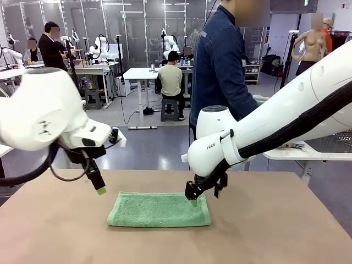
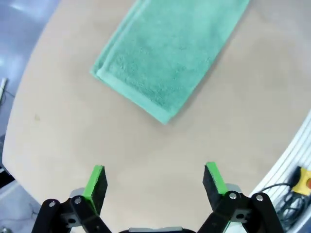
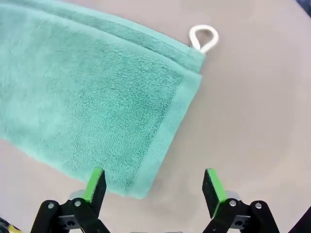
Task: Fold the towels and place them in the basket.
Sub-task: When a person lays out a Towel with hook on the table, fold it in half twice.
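One mint-green towel [image 1: 159,209] lies folded in layers, a long strip across the middle of the brown table [image 1: 275,231]. My right gripper [image 1: 206,197] stands open low over its right end. In the right wrist view the towel's [image 3: 92,97] hemmed corner lies between the open gripper [image 3: 155,184] fingers, with the white loop [image 3: 204,38] beyond. My left gripper [image 1: 99,188] hangs open above the table, left of the towel and apart from it. Its own view shows the towel [image 2: 167,53] ahead of the empty gripper [image 2: 155,177]. A dark mesh basket [image 1: 330,142] shows partly behind my right arm.
A person in a dark blue shirt [image 1: 220,66] stands at the table's far side, with a bit of mint-green cloth [image 1: 259,100] at the hip. The basket rests on a white side table [image 1: 308,154] at the right. Bare tabletop lies around the towel.
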Controlling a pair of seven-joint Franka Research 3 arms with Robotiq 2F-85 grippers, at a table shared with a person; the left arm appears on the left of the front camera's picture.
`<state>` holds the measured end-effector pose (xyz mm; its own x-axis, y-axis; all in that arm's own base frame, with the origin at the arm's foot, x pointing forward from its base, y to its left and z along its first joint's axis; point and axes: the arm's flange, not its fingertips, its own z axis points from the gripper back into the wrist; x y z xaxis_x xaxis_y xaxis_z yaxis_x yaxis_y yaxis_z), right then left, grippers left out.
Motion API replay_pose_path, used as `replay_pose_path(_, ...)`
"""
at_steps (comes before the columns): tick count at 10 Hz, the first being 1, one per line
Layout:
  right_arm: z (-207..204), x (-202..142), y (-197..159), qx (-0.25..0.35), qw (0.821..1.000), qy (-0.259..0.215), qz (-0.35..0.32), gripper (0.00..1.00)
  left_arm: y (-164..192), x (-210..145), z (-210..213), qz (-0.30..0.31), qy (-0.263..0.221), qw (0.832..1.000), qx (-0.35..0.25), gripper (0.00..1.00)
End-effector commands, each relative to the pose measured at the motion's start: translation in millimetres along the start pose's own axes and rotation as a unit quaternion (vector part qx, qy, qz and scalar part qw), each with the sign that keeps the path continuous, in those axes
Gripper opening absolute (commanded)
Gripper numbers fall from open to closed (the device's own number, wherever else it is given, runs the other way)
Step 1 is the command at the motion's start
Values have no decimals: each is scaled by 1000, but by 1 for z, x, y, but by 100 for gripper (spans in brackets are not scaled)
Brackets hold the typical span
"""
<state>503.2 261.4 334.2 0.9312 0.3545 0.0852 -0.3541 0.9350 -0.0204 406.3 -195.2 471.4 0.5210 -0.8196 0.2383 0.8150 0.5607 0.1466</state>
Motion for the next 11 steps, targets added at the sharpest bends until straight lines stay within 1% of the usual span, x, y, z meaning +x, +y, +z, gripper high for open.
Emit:
replay_pose_path(1, -6, 7, 0, 16, 997, -7, -78, 100, -15, -24, 43, 57, -37, 997, 35, 100)
replay_pose_path(2, -9, 6, -2, 13, 994, -8, -111, 100, -20, -31, 71, 99, -42, 993, 43, 100)
replay_pose_path(3, -14, 4, -5, 13, 992, -3, -124, 100, -25, -36, 90, 131, -47, 988, 62, 100)
replay_pose_path(4, -19, 4, -9, 10, 990, -8, -138, 100, -29, -41, 108, 159, -60, 983, 69, 100)
replay_pose_path(5, -23, 4, -13, 19, 988, -13, -151, 100, -32, -48, 126, 202, -75, 974, 66, 100)
replay_pose_path(6, -28, 5, -16, 31, 987, -16, -160, 100, -37, -57, 144, 219, -99, 969, 64, 100)
replay_pose_path(9, -36, 11, -18, 36, 983, -14, -181, 100, -37, -72, 158, 237, -115, 962, 73, 100)
replay_pose_path(11, -38, 10, -19, 36, 982, -8, -185, 100, -41, -92, 175, 222, -147, 962, 65, 100)
